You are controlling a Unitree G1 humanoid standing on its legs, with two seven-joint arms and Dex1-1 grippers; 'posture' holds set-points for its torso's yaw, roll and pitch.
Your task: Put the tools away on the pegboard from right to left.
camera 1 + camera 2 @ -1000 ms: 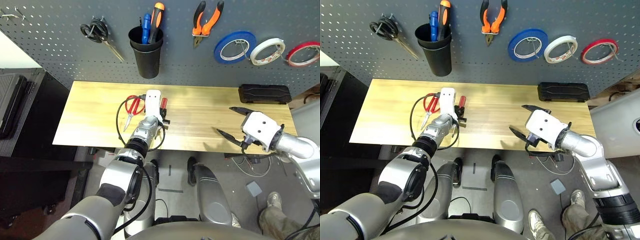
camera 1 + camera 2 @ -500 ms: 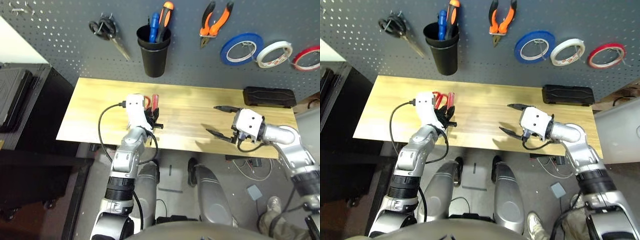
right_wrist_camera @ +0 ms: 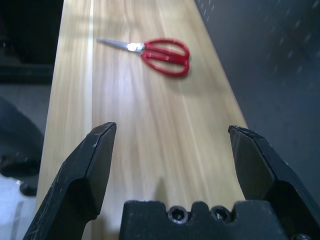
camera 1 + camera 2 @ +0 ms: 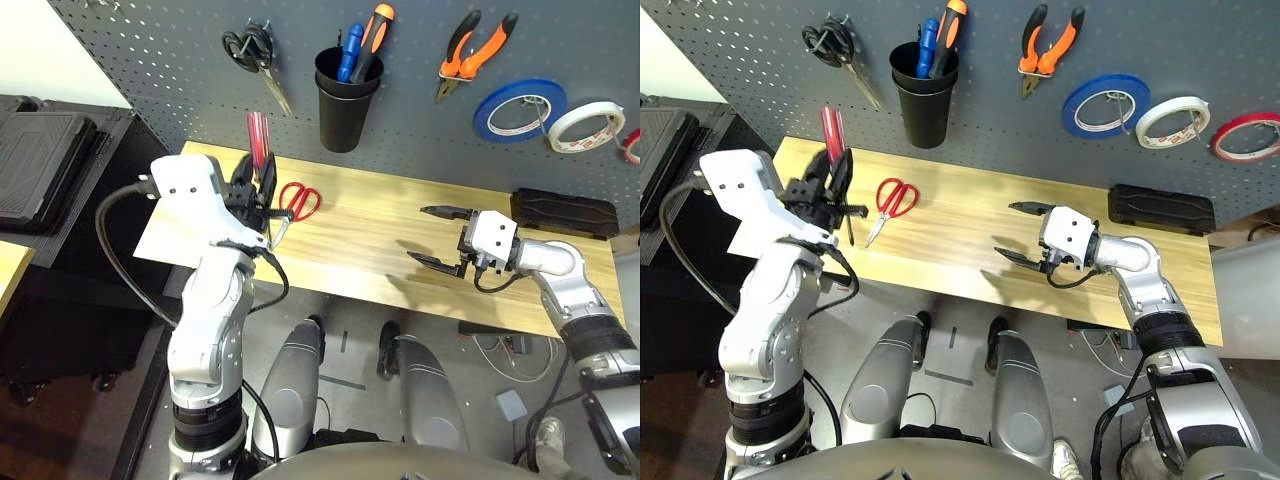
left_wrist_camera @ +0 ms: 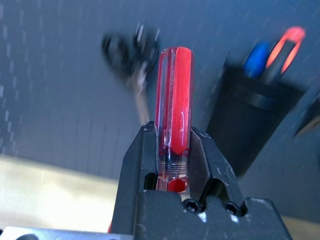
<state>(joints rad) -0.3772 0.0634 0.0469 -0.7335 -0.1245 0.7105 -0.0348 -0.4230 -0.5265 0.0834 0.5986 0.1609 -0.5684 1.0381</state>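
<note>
Now, your left gripper [image 5: 171, 165] is clamped on the red-handled screwdriver [image 5: 173, 100], its two black fingers [image 5: 135, 165] pressing the clear collar at the handle's lower part from either side. The red handle rises out past the fingertips, its rounded end uppermost, so the tool's long axis runs nearly upright, along the fingers, and aims up toward the pegboard [image 4: 130, 60]. In the head views you see the screwdriver raised above the left end of the wooden table [image 4: 370, 230], with its thin shaft hanging below the gripper. Beyond the handle, on the board, hang the black-handled scissors [image 4: 255, 55] and the black cup [image 4: 345, 100], which holds a blue-handled and an orange-handled tool.

Your right gripper [image 3: 172, 145] stands with its fingers wide apart and nothing between them, hovering low over the right half of the table and pointing toward the left. The red-handled scissors [image 4: 293, 205] lie flat on the wood well ahead of it and just beside the held screwdriver, handles toward the pegboard, blades toward the table's front edge and angled slightly left.

The orange-and-black pliers [image 4: 470, 55] hang nose down, then the blue tape roll [image 4: 518, 108], the white tape roll [image 4: 585, 125] and the red tape ring [image 4: 1247, 137]. A black case [image 4: 563, 212] lies at the table's right end. You can read no writing on any of it.
</note>
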